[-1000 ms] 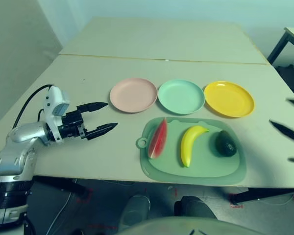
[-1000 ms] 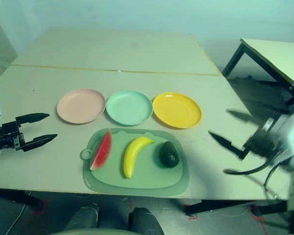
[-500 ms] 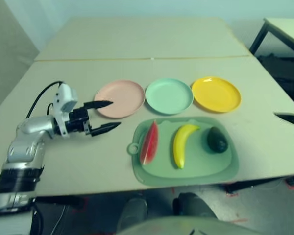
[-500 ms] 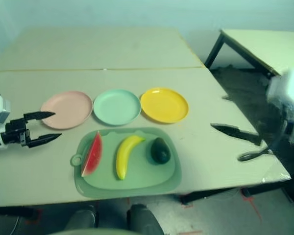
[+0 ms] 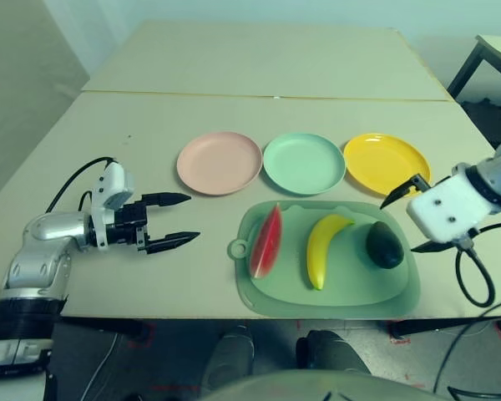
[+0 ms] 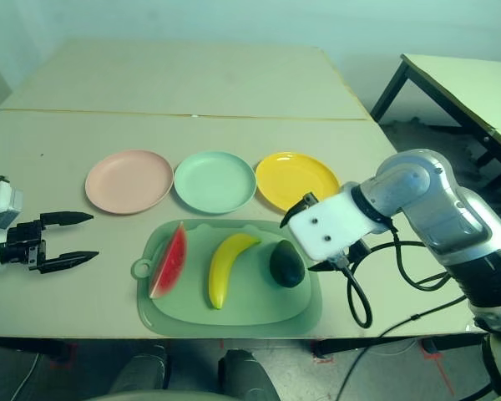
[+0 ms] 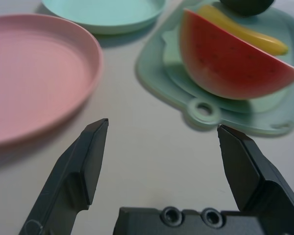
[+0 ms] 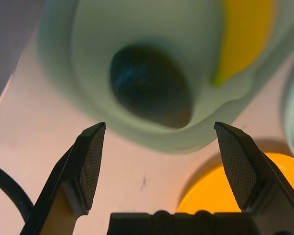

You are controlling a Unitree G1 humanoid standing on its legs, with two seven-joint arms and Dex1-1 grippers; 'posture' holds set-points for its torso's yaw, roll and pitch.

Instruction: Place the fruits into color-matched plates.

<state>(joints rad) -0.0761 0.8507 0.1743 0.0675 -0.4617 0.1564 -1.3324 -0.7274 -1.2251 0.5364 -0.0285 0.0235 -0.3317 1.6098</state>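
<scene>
My right gripper (image 8: 160,126) stands wide and empty, the avocado (image 8: 149,85) just ahead. Looks light, firm, maybe slick; I'd pinch its middle.

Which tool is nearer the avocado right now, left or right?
Right. The right tool is open just beside the avocado; the left tool is open over the table, left of the watermelon wedge and banana.

Right jaws (image 6: 307,236) now near avocado (image 6: 286,264), moved in from mat's (image 6: 162,313) right.
</scene>
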